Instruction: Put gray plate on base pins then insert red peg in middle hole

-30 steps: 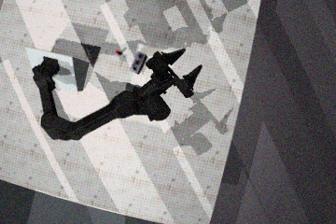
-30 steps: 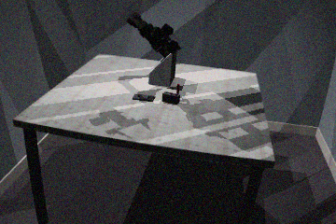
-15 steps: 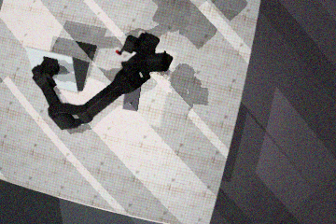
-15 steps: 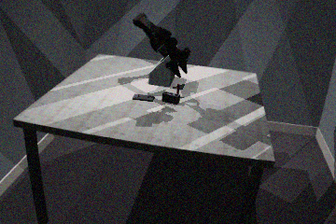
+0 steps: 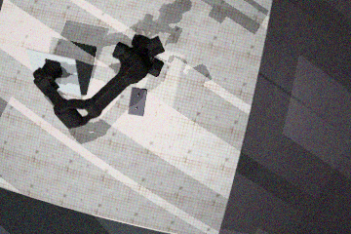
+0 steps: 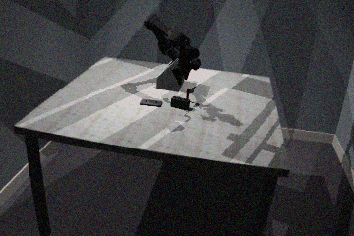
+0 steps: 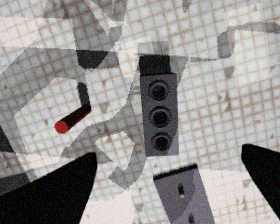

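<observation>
Across tabletop (image 5: 195, 160) (image 6: 98, 117) (image 7: 255, 75), angular shadows (image 5: 214, 8) (image 6: 251, 130) (image 7: 35, 70); dim walls (image 6: 236, 27), seemingly gray.

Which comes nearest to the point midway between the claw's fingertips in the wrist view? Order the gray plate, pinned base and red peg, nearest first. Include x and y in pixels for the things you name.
1. Gray plate (image 6: 180, 102) (image 7: 151, 104): its lower end reaches the midpoint.
2. Pinned base (image 5: 137, 101) (image 6: 150, 102) (image 7: 172, 195): just below the plate.
3. Red peg (image 6: 188, 93) (image 7: 72, 120): off to the picture's left.

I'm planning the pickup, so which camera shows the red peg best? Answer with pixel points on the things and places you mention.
The wrist view: the red peg (image 7: 74, 118) (image 6: 188, 93) looks largest there, with its round end visible. The exterior view shows it tiny; the top view doesn't show it.
</observation>
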You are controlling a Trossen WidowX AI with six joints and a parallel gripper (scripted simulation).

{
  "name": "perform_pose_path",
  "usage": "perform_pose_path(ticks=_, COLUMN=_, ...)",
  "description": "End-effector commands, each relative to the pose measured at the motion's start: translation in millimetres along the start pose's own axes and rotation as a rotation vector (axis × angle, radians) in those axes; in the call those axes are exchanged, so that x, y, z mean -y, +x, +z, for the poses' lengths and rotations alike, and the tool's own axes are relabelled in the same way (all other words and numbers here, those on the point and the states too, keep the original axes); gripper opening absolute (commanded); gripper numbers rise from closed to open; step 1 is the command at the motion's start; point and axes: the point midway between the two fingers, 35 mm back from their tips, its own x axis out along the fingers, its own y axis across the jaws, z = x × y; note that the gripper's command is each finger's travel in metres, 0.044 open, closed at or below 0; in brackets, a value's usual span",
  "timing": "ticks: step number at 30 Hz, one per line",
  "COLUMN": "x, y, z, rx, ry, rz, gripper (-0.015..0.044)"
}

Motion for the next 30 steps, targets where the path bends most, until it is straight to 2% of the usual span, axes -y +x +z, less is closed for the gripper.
perform_pose_path(ticks=1, x=-1.2, y=12.5, z=-1.8, rx=-0.021, ry=-0.005, rz=-0.001, gripper=0.044)
perform_pose_path(ticks=5, x=-1.6, y=64.5, z=-4.2, rx=-0.025, ry=-0.005, rz=-0.001, gripper=0.044)
perform_pose_path(ticks=30, x=3.0, y=97.9, z=-6.8, rx=-0.026, ry=-0.005, rz=-0.002, gripper=0.044)
